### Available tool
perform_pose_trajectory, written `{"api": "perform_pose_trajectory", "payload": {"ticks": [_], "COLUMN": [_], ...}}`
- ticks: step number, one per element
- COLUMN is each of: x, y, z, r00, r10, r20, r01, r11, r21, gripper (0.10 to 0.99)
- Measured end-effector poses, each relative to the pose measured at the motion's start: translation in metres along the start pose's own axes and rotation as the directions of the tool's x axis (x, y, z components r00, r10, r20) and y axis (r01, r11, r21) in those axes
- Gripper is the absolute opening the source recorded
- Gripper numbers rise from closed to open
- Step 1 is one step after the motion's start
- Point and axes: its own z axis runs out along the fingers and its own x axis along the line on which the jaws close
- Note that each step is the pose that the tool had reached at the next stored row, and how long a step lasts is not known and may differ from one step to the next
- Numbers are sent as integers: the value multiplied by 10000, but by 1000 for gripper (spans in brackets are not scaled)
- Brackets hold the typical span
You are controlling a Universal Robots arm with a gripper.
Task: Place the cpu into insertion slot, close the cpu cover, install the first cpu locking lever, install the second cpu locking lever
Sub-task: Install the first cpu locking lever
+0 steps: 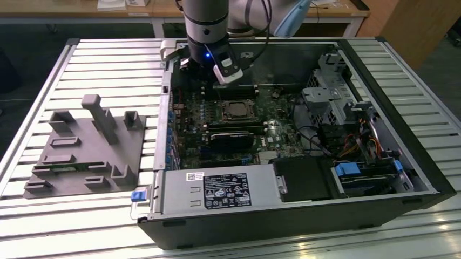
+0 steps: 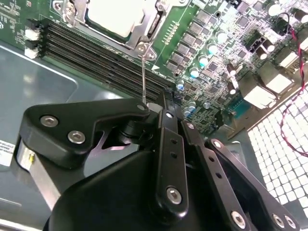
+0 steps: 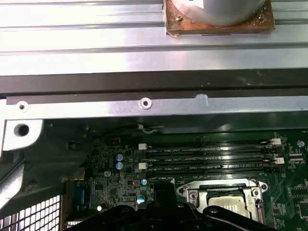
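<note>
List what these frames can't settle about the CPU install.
- Grey-silver square cpu: cut off by the picture edge in the second wrist view, partly behind the black gripper in the first wrist view; seating unclear.
- Thin steel locking lever: one end runs behind the gripper in the second wrist view; hooked or free, cannot tell.
- Thin square metal cpu cover: too small in the exterior view to judge latching.

1 PC case, 1 mobo, 1 cpu, 4 RAM slots in first wrist view, 1 grey jig, 1 arm, 1 desk
</note>
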Motion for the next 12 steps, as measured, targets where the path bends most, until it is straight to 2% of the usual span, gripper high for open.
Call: {"api": "perform_pose_trajectory", "payload": {"ticks": [6,12], "x": [-112,-331], "y": [7,20], "z": [3,10], "r00": [10000,10000], "r10": [1,3], "r20": [0,-3], "r01": [-1,-3], "r11": [10000,10000], "r21": [0,1], "gripper": [106,106]}}
